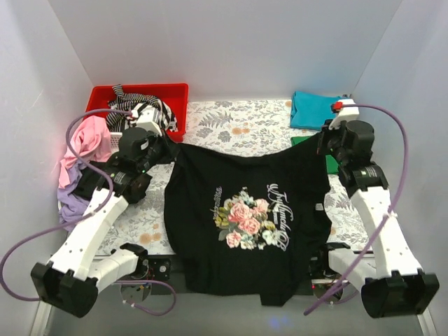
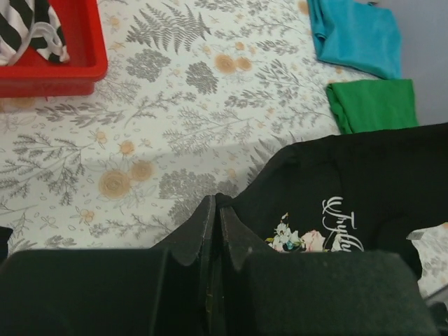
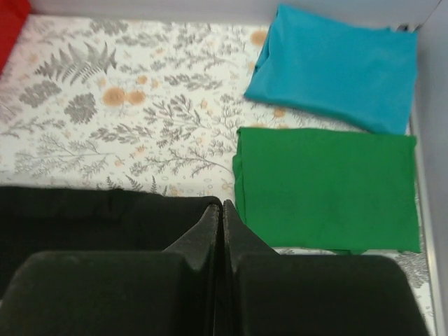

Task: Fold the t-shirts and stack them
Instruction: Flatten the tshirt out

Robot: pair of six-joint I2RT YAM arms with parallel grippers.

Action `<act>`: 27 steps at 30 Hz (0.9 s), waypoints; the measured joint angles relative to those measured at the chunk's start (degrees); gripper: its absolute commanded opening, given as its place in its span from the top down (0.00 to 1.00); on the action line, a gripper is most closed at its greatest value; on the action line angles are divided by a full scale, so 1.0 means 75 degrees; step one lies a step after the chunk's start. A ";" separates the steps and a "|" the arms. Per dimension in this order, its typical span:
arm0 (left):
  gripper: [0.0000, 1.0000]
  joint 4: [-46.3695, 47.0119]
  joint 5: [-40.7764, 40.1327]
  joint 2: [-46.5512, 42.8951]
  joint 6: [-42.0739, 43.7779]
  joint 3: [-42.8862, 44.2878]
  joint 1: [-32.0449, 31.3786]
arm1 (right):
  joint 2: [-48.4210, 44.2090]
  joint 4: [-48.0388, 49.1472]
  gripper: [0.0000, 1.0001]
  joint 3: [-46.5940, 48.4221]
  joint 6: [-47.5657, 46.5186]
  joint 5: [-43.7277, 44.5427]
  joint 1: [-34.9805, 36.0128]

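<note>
Starting at the far left, a crumpled pink cotton t-shirt (image 1: 84, 140) and a lilac t-shirt (image 1: 70, 203) lie heaped and unfolded. A black-and-white striped t-shirt (image 1: 143, 105) spills from the red rectangular plastic bin (image 1: 105, 94). Next comes the left gripper (image 2: 215, 204), its jaws pressed fully together and pinching one upper corner of the black cotton t-shirt with the pink-rose print (image 1: 245, 217). That shirt is held in the air, print showing, over the middle of the fern-patterned tablecloth (image 2: 175, 105), its lower hem swinging out past the near edge between the arm bases. The right gripper (image 3: 222, 204), likewise clamped tight, nips the opposite upper corner. Just beside it rests a folded green t-shirt (image 3: 325, 185), with a folded teal t-shirt (image 3: 336, 63) behind.

This looks like a swing to shake out the black shirt and lay it flat before folding. To do it well, I would keep both corners level and the edge between them taut, and move the arms at one pace so no diagonal wrinkle forms. The right corner should be steered clear of the green shirt so the finished fold is not dragged open.
</note>
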 measured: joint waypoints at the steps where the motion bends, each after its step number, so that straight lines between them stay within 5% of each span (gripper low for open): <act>1: 1.00 0.0076 -0.0114 0.0184 0.0003 -0.0012 0.0000 | 0.0254 0.0117 0.99 -0.0090 0.0017 0.0000 0.0000; 12: 1.00 0.2317 -0.0825 0.3864 0.0020 0.0536 0.0189 | 0.3762 0.1647 0.99 0.1029 0.0146 0.0047 0.0000; 18: 1.00 0.2197 -0.1201 0.6406 0.0166 0.1789 0.0425 | 0.5505 0.1874 0.99 0.2328 0.0090 0.0373 0.0000; 27: 1.00 0.1676 -0.1466 0.7842 0.0402 0.3756 0.0746 | 0.6694 0.2057 0.99 0.3357 -0.0020 0.1775 -0.0122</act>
